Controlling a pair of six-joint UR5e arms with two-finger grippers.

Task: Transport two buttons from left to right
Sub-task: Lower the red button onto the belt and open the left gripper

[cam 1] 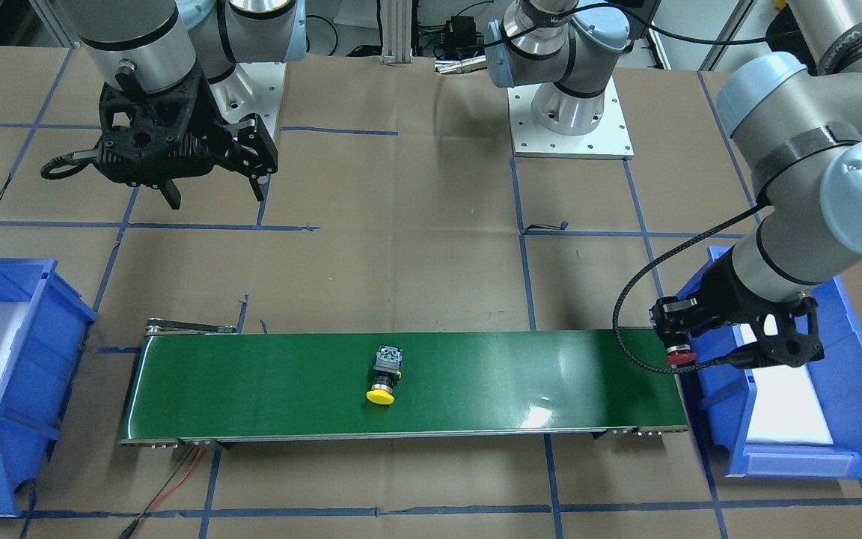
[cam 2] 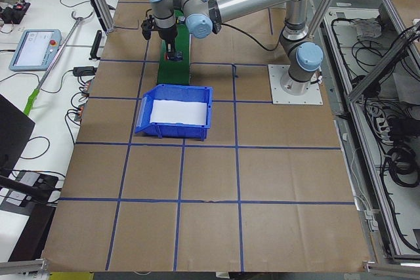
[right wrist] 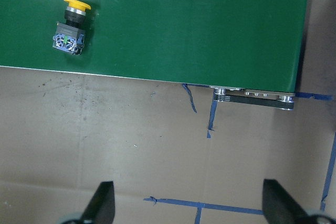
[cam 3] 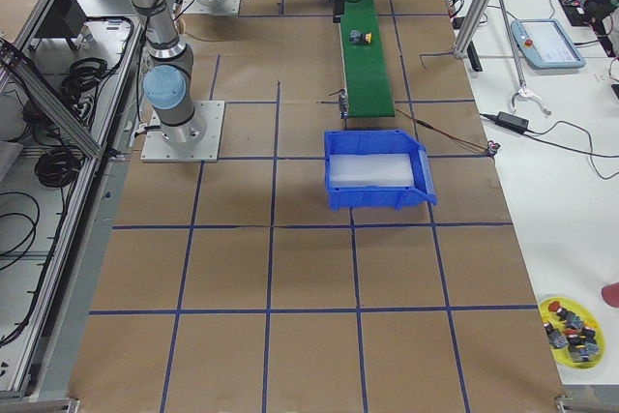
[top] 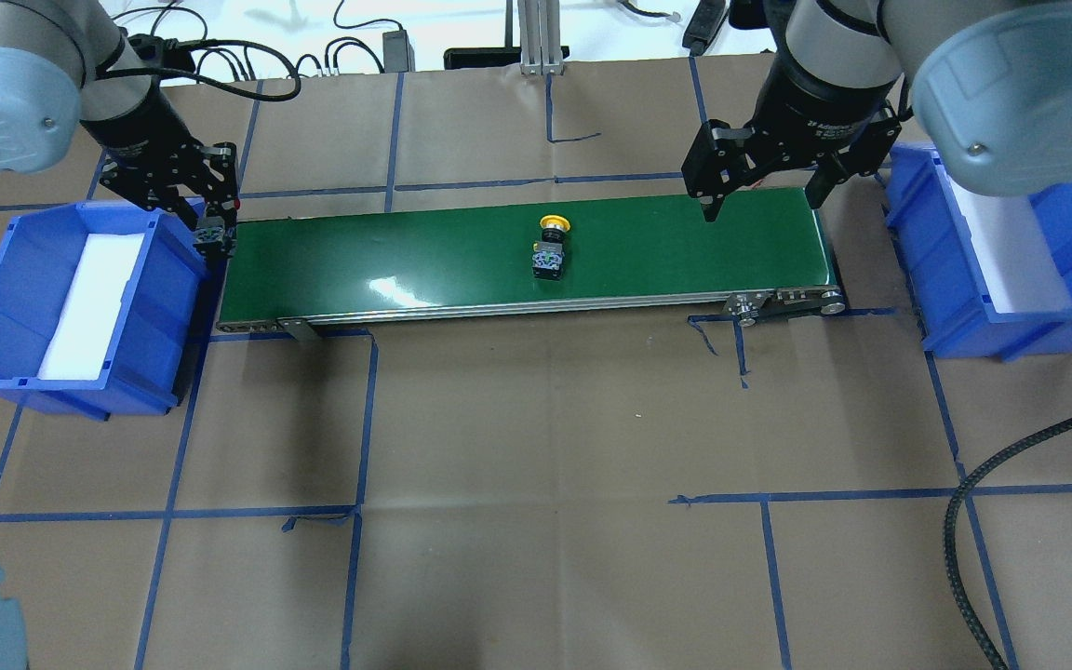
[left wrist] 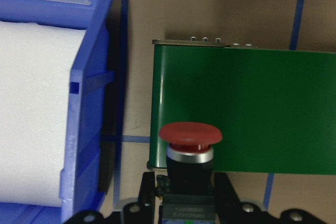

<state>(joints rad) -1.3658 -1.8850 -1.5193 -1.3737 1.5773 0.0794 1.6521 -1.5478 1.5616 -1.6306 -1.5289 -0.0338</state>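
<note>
The yellow button (cam 1: 384, 378) lies on its side near the middle of the green conveyor belt (cam 1: 513, 374); it also shows in the overhead view (top: 550, 247) and the right wrist view (right wrist: 71, 24). My left gripper (cam 1: 676, 338) is shut on the red button (cam 1: 679, 358) and holds it over the belt's end beside the blue bin (cam 1: 857, 374). The left wrist view shows the red button (left wrist: 190, 140) between the fingers, cap forward. My right gripper (top: 764, 200) is open and empty high over the table beside the belt, toward its other end.
A second blue bin (top: 955, 307) with a white foam liner stands past the belt's right end. The left blue bin (top: 164, 279) also has white foam inside. Brown paper with blue tape lines covers the table. A black cable (top: 973, 521) hangs at the near right.
</note>
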